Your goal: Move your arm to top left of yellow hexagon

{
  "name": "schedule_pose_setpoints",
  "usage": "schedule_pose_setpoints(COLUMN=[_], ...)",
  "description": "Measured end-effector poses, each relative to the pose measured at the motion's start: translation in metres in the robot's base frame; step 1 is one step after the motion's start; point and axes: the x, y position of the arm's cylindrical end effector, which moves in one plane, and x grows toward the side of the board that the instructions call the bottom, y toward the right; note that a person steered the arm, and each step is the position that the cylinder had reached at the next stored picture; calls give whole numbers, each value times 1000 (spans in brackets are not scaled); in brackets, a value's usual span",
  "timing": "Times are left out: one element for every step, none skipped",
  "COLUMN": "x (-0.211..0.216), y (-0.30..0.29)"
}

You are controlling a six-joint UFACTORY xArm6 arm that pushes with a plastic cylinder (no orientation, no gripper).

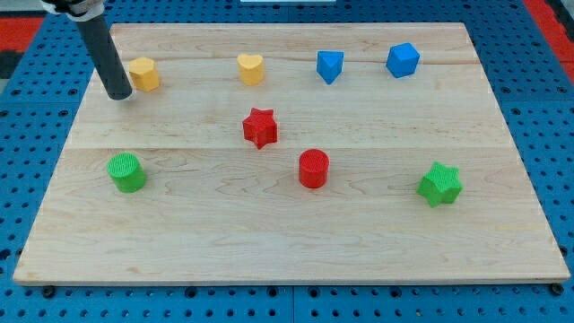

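Note:
The yellow hexagon (143,74) sits near the top left of the wooden board (287,233). My tip (118,95) rests on the board just left of it and slightly below, nearly touching its left side. The dark rod rises from the tip toward the view's top left corner. A yellow heart (251,68) lies to the right of the hexagon along the top row.
A blue block (329,65) and a blue cube (403,59) sit at the top right. A red star (260,127) and a red cylinder (314,169) are in the middle. A green cylinder (126,172) is at the left, a green star (439,184) at the right.

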Motion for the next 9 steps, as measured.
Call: schedule_pose_setpoints(x=[0,-17,-22,-32,-47,-64,-67,-60,-59], y=[-4,-6,-12,-19,-19,-18,-16,-14,-14])
